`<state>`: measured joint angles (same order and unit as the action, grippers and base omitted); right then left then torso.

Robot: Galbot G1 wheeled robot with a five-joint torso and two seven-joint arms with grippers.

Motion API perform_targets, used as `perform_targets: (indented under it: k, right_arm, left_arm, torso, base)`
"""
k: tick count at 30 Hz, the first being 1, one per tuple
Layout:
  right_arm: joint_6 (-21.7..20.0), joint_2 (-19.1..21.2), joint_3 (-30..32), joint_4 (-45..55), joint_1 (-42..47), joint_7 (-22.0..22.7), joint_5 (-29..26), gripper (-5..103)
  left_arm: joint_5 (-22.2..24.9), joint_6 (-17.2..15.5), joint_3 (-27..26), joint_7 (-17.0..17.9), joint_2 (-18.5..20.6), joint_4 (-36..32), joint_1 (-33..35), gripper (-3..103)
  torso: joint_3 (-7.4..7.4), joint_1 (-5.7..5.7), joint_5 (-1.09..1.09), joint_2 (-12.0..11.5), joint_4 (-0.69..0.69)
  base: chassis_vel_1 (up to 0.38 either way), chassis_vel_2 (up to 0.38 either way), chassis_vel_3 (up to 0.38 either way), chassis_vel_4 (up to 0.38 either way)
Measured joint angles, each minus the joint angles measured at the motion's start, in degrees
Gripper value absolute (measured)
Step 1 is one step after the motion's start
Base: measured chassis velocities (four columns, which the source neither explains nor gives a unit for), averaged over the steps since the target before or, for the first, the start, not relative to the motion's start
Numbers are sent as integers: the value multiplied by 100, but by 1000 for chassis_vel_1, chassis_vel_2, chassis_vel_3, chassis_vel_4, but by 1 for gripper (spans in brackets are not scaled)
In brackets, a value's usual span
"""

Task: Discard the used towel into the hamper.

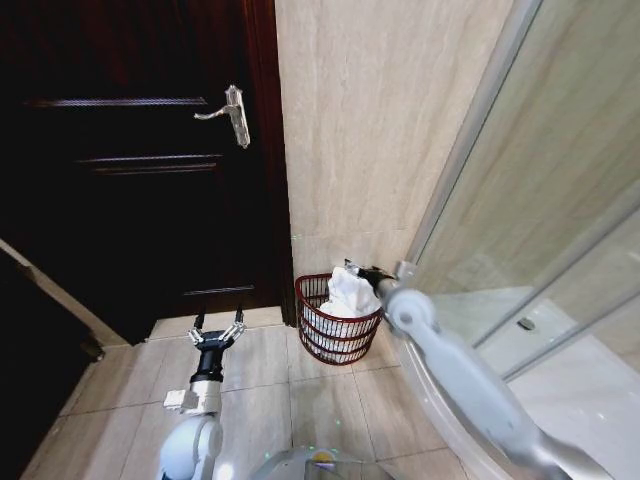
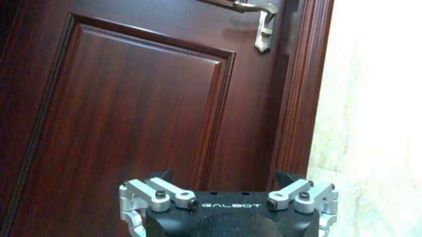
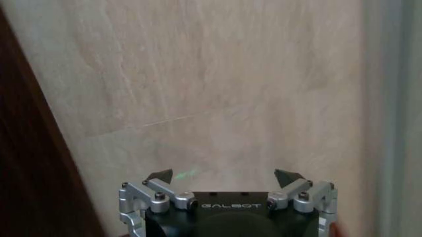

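Towel (image 1: 351, 291), white and crumpled, heaped in the hamper (image 1: 335, 335) with its top rising above the rim. Hamper on the tiled floor (image 1: 330, 410), in the corner between the dark wooden door (image 1: 130, 190) and the glass shower screen (image 1: 560, 210), against the beige tiled wall (image 1: 370, 120). Right tool (image 1: 372, 273) just above the towel at the hamper's far side, fingers spread and empty in the right wrist view (image 3: 224, 177), facing the wall. Left tool (image 1: 218, 330) low over the floor before the door, fingers likewise spread, holding nothing. Judged from this: drop made, release complete. Best drawn straight up and back, clear of the wire rim and the screen's edge, without snagging a fold of cloth. Door handle (image 1: 228, 113) well above, out of the way.
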<state>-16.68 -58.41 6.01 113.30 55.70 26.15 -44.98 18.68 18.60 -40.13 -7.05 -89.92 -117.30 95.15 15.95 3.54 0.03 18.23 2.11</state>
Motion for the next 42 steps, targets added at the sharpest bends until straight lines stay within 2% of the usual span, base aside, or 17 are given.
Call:
perform_targets:
  k: [3, 4, 5, 7, 8, 10, 11, 12, 15, 19, 21, 23, 34, 42]
  right_arm:
    - [618, -236, 331, 142, 836, -383, 1348, 100]
    - [618, -236, 331, 142, 836, -383, 1348, 100]
    - [925, -399, 505, 188, 1253, -569, 2051, 100]
    - [1335, -668, 827, 228, 1826, -951, 2853, 100]
    - [1335, -668, 827, 228, 1826, -951, 2853, 100]
    - [1902, -1071, 1201, 261, 2472, -1231, 3683, 100]
    - [1902, -1071, 1201, 261, 2472, -1231, 3683, 100]
    - [2167, -1354, 1380, 288, 2777, -1275, 4017, 100]
    - [2506, -1968, 1818, 419, 3295, -1576, 4443, 100]
    - [2772, -2229, 2150, 460, 3548, -1733, 4683, 100]
    - [2803, -2227, 2182, 485, 3607, -1724, 4643, 100]
    - [2842, -2148, 2201, 559, 3737, -1599, 4376, 100]
    - [2746, -2186, 2403, 810, 4008, -1598, 4132, 100]
    - [2625, -2239, 2454, 951, 4132, -1645, 4030, 100]
  left_arm:
    - [0, -53, 27, 101, -63, 12, -5, 100]
    - [0, -53, 27, 101, -63, 12, -5, 100]
    - [0, -87, 54, 159, -70, 1, -4, 100]
    - [0, -133, 68, 190, -37, -46, 5, 100]
    - [0, -133, 68, 190, -37, -46, 5, 100]
    - [-1, -208, 86, 182, 51, -113, 59, 100]
    - [-1, -208, 86, 182, 51, -113, 59, 100]
    - [-15, -251, 113, 166, 108, -135, 101, 100]
    - [-104, -271, 162, 136, 173, -159, 165, 100]
    - [-165, -356, 167, 181, 207, -175, 174, 100]
    - [-185, -397, 166, 201, 207, -187, 164, 100]
    - [-244, -521, 177, 218, 196, -235, 107, 100]
    - [-376, -592, 184, 241, 43, -372, 39, 100]
    - [-381, -452, 176, 269, -30, -260, 39, 100]
  torso:
    - [0, 0, -1, 0, 2]
    - [0, 0, -1, 0, 2]
    - [0, -1, -3, 0, 4]
    - [0, 0, -2, 0, 3]
    - [0, 0, -2, 0, 3]
    - [0, -1, -4, 0, 2]
    - [0, -1, -4, 0, 2]
    - [0, -1, -3, 0, 2]
    - [0, -1, -4, 1, 2]
    - [0, -1, -4, 1, 3]
    - [0, -1, -4, 1, 3]
    - [1, 0, -3, 1, 4]
    - [1, 0, -2, 1, 3]
    - [1, 0, -2, 1, 4]
  base:
    - [0, 0, 0, 0]
    - [0, 0, 0, 0]
    - [0, 0, 0, 0]
    - [0, 0, 0, 0]
    - [0, 0, 0, 0]
    - [0, 0, 0, 0]
    - [0, 0, 0, 0]
    - [0, 0, 0, 0]
    - [0, 0, 0, 0]
    - [0, 0, 0, 0]
    - [0, 0, 0, 0]
    - [0, 0, 0, 0]
    - [9, 6, 4, 9]
    - [64, 51, 47, 60]
